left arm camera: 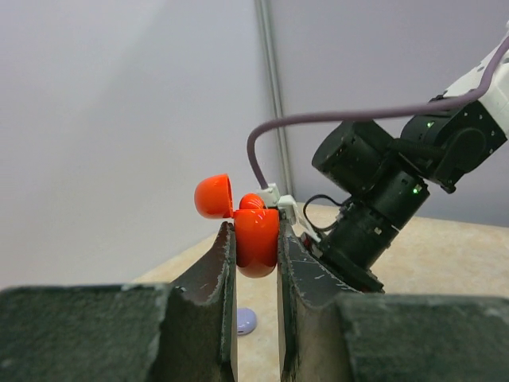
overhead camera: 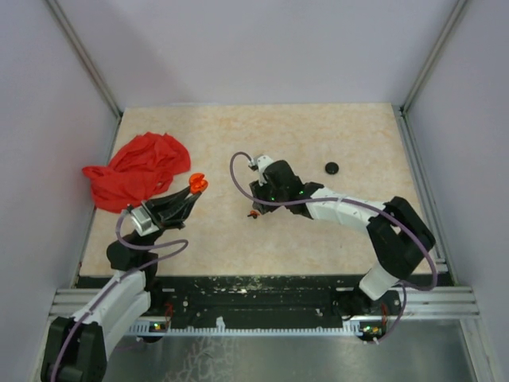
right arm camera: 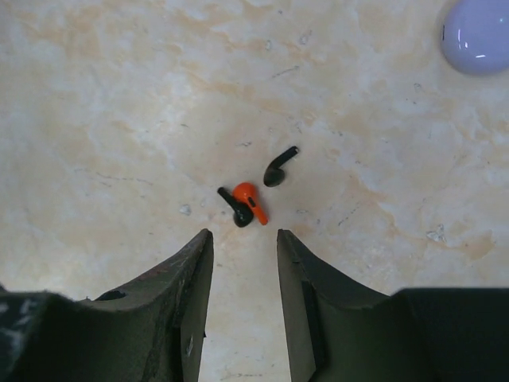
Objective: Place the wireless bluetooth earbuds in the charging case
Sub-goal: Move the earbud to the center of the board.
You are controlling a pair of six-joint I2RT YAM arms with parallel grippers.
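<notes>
Pickup step, I judge: left jaws clamp the open charging case (left arm camera: 256, 239); my right jaws, narrowly parted, must descend onto earbuds (right arm camera: 248, 200) at twelve o'clock.

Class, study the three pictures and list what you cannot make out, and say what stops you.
1. Inside of the orange case: left wrist view, hidden by its own shell and the fingers of the left gripper.
2. Earbuds: top view, too small to count, close by the right gripper.
3. Pale disc: right wrist view, cut off by the top right edge.
4. Anything under the red cloth: top view, its folds cover it.
</notes>
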